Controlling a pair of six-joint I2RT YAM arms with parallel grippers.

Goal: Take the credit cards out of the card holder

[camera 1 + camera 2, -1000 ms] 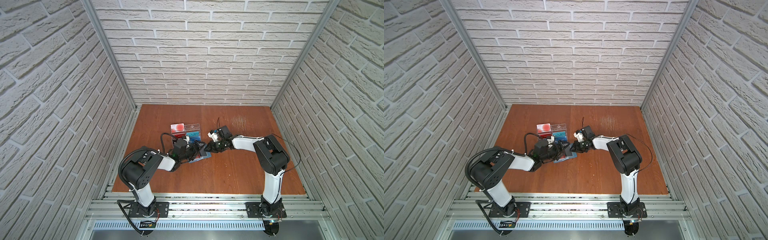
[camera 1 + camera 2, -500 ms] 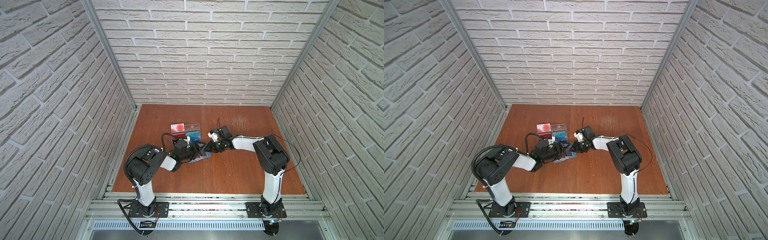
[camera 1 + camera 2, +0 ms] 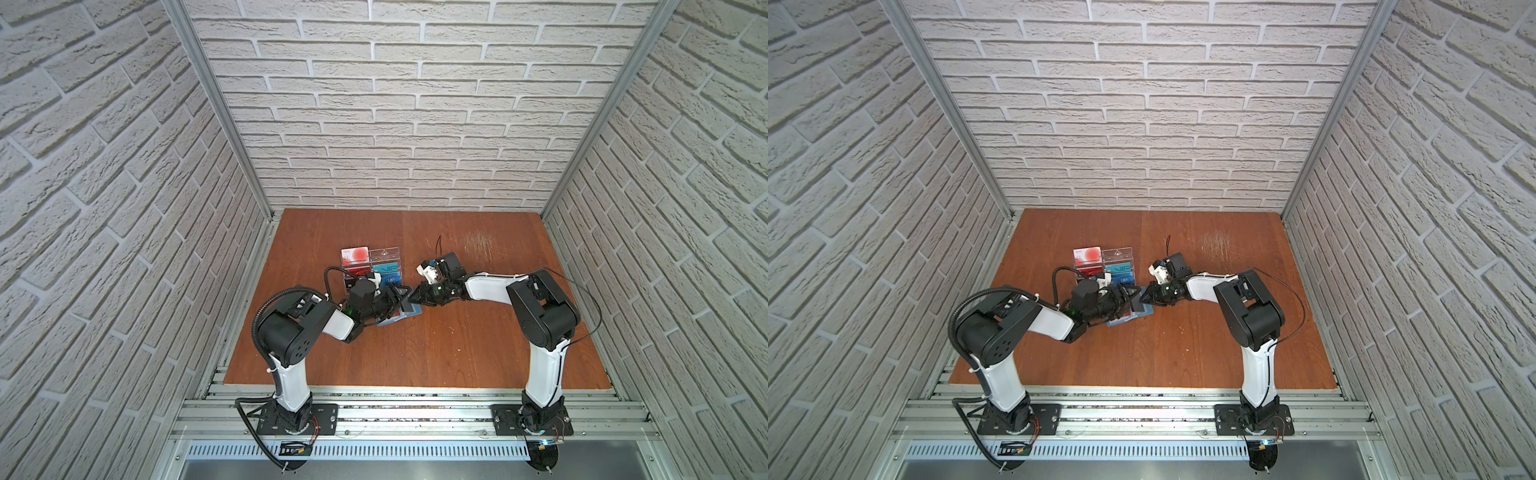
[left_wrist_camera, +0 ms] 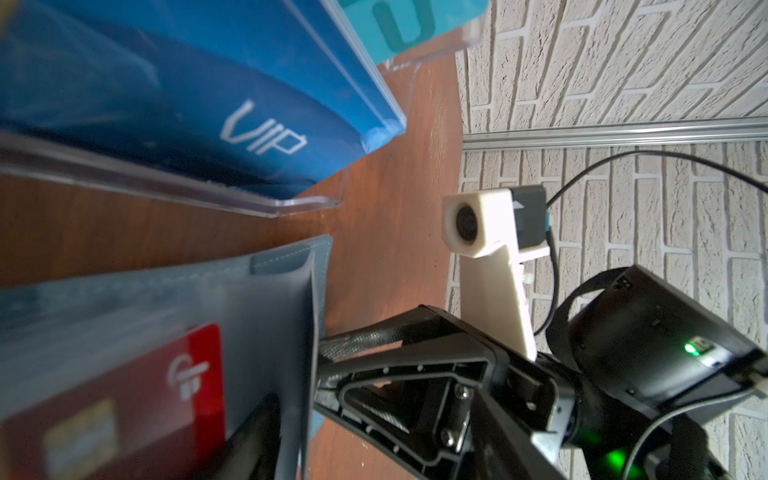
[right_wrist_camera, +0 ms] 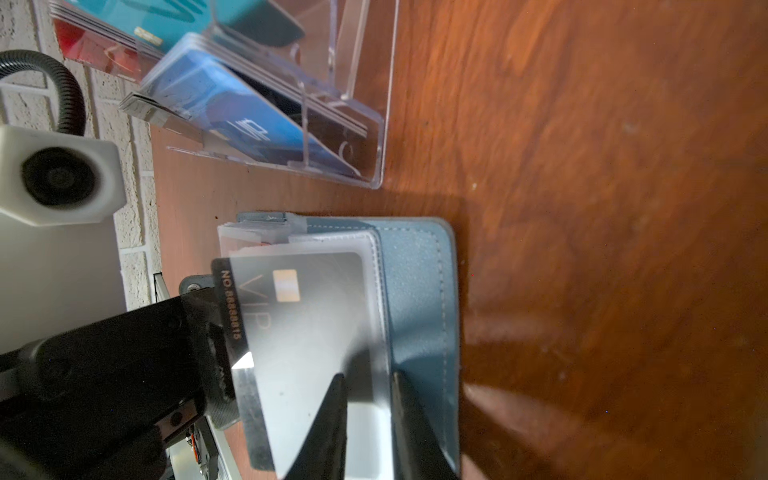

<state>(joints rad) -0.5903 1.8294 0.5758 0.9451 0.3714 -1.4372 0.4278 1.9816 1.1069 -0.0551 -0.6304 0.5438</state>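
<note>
now we see the card holder [image 3: 399,320] lying open left of centre in a top view, just below the clear rack [image 3: 390,251]; right gripper [image 5: 368,378] pinches its clear sleeve; left gripper [image 3: 398,300] meets the edge of a black card [image 5: 299,316], grip impossible to tell; a red card [image 4: 166,386] sits inside.

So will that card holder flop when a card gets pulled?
Probably floppy: the card holder shows soft covers and clear sleeves fanning loosely. Thin, so likely light; it may drag with the black card unless the right gripper pins it.
</note>
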